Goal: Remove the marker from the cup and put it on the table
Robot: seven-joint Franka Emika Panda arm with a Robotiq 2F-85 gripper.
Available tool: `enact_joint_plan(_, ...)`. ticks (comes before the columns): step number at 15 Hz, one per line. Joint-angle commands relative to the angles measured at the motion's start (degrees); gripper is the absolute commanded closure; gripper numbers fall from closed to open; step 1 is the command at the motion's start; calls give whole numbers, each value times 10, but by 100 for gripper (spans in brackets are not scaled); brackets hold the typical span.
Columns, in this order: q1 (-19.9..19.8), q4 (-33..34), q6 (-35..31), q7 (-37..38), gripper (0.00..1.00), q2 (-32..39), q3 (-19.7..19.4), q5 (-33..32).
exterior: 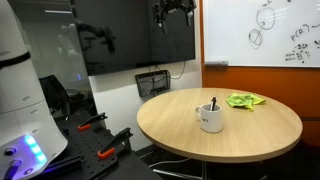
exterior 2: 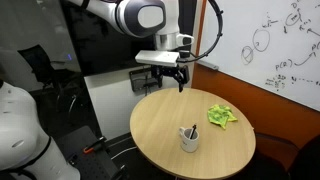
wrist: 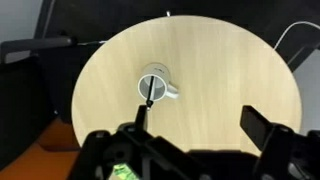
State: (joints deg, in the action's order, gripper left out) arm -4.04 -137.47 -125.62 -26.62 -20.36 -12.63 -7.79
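1. Light-wood round tabletop [exterior: 180,128] carries a white ceramic mug [exterior: 211,120] w/ a black marker [exterior: 213,104] standing tilted inside it, upper end poking above the rim. Wrist view shows the same mug [wrist: 156,84] & marker [wrist: 147,97] from above, mug handle pointing right in that view.
2. Writing: a white wall-mounted whiteboard [exterior: 262,30] shows circle sketches & scribbled notes in dark ink in both exterior views, too small to read.
3. Black Robotiq gripper [exterior 2: 170,82] hangs high over the table's far side in an exterior view, well apart from the mug [exterior 2: 189,141]. In wrist view its fingers [wrist: 256,126] stand spread wide w/ only bare table btw them, so it grips nothing.
4. Crumpled green cloth [exterior 2: 222,115] lies near the table edge on the whiteboard side, apart from the mug.
5. Edges/room: the mug sits inboard, off-centre, not touching any edge. Bare wood runs all round it. The widest open stretch in wrist view lies right of the mug [wrist: 230,70].
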Motion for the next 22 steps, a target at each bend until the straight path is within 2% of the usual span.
enact_joint_plan(1, -3, 1, 1, -1, 0, 0, 3, 1)
enact_joint_plan(9, -3, 1, 1, -1, 0, 0, 3, 1)
enact_joint_plan(12, 1, 0, -57, 6, 0, 33, 4, 8)
enact_joint_plan(14, 4, 11, -82, 5, 0, 79, 5, 15)
enact_joint_plan(15, 4, 11, -123, 10, 0, 108, 6, 21)
enact_joint_plan(16, 5, 18, -136, -1, 0, 139, 7, 30)
enact_joint_plan(19, -1, 56, -158, -31, 0, 249, 18, 76)
enact_joint_plan(22, -27, 121, -164, -36, 0, 350, 42, 91)
